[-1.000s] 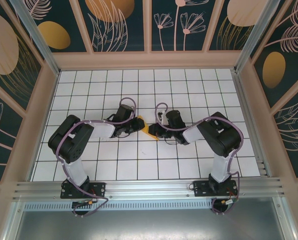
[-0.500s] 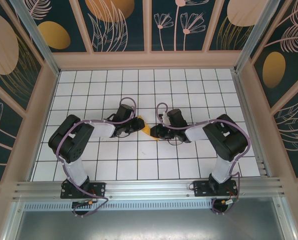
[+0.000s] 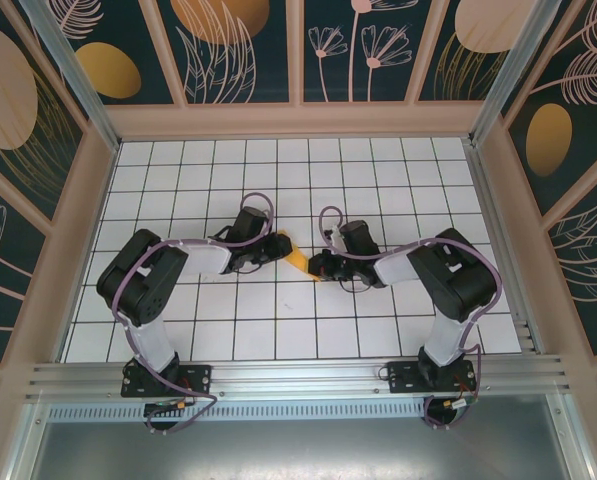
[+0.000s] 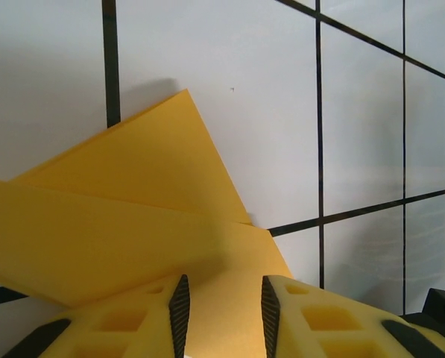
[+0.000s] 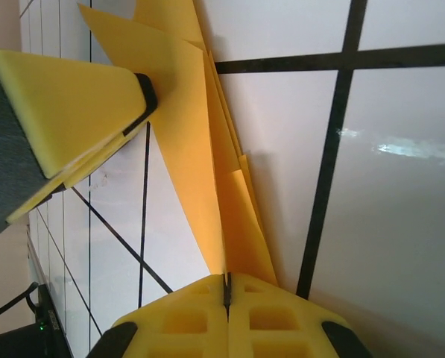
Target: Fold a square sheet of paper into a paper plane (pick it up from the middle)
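The square sheet of paper is folded into a layered orange-yellow pointed shape and lies between my two grippers mid-table. In the left wrist view its stacked flaps spread out ahead of the left gripper. That gripper's jaws stand apart, with paper showing in the gap. My left gripper sits at the paper's left end. My right gripper is at the right end, and in its wrist view it is shut on the folded paper, whose layers run into the seam. A left finger rests on the far flap.
The floor is white grid tile with black lines, boxed in by wooden walls on three sides. A metal rail runs along the near edge by the arm bases.
My right gripper has closed onto the paper's end and shifted slightly right. My left gripper's jaws have parted a little. More of the orange paper shows between the grippers.
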Motion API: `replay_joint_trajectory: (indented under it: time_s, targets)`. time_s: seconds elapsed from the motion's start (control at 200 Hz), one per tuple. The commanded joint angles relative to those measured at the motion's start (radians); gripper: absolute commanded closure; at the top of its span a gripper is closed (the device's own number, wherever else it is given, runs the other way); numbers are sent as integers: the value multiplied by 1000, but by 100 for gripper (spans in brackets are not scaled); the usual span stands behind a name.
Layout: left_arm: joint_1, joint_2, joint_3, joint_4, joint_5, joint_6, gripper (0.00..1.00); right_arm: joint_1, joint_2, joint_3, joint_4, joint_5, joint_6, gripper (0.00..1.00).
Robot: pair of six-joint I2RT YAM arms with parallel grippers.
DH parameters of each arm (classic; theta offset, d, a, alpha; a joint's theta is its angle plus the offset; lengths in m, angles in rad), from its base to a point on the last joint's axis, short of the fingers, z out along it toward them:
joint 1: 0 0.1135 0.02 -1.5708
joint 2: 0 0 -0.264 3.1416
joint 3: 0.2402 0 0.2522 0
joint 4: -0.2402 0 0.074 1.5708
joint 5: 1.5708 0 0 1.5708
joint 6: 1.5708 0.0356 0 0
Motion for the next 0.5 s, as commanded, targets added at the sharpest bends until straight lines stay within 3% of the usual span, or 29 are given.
replay_joint_trajectory:
  time_s: [0.0,0.21,0.495]
  targets:
    - [2,-57,10,12,-12,15,61,-17,30,-31,24,-6,51,95]
    - [2,-80,-29,69,15,0,57,-26,47,-47,41,-2,89,96]
    - [1,-30,-48,105,52,-15,64,-30,64,-44,6,9,113,98]
